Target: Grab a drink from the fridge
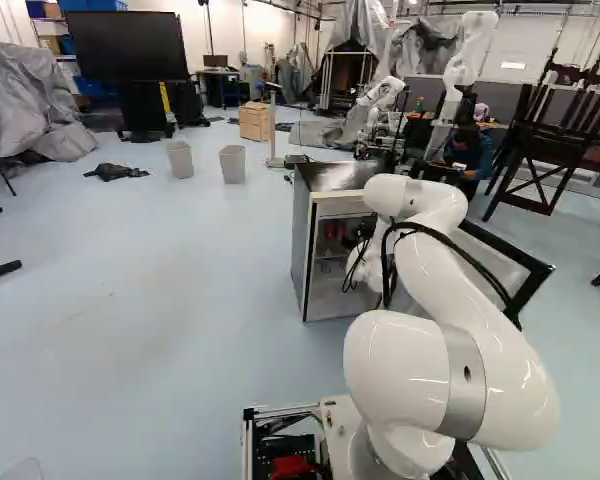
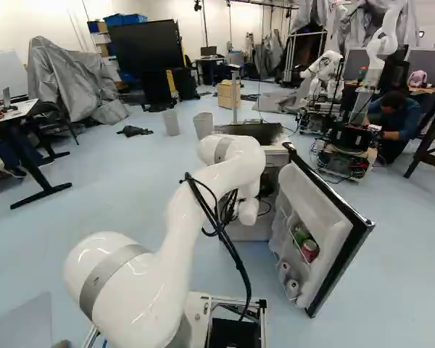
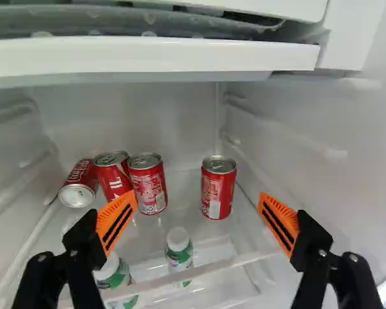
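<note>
The small fridge (image 1: 301, 245) stands with its door (image 2: 320, 199) swung wide. At its opening is my gripper (image 1: 364, 231), partly hidden by the arm. In the wrist view the gripper (image 3: 197, 209) is open, its orange-padded fingers apart with nothing gripped. Ahead, inside the fridge, an upright red can (image 3: 219, 188) stands alone near one side wall. Across from it are another upright red can (image 3: 149, 185), a slightly tilted can (image 3: 113, 176) and a can lying down (image 3: 80, 184). Nearer are a white-capped bottle (image 3: 179, 252) and a second bottle (image 3: 115, 273), partly behind one finger.
A white shelf (image 3: 154, 54) spans the space above the cans. The fridge's side wall (image 3: 338, 174) rises beside one finger. The door's racks hold a red can (image 2: 309, 250) and other items. Farther back are two bins (image 1: 232, 164), a wooden box (image 1: 254, 121) and another robot (image 2: 323, 71).
</note>
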{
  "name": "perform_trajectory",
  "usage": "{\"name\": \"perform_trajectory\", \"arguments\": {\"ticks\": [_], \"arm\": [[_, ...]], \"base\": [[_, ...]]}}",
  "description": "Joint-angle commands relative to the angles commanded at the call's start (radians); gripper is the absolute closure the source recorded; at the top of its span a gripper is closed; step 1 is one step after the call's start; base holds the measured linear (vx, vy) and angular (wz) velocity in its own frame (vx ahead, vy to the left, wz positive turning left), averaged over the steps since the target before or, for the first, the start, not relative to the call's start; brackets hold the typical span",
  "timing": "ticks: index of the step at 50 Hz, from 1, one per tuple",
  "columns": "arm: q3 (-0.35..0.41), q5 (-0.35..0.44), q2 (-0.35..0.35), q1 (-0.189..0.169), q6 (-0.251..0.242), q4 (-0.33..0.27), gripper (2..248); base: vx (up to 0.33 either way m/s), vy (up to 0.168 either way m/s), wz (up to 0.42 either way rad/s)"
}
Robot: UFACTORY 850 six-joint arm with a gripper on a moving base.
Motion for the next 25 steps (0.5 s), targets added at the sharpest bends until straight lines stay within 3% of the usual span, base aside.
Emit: {"name": "perform_trajectory", "arguments": {"ticks": [25], "arm": [[-0.084,-0.009,-0.047,0.005,0.0,0.004,3]], "base": [[0.0,0.0,0.0]]}}
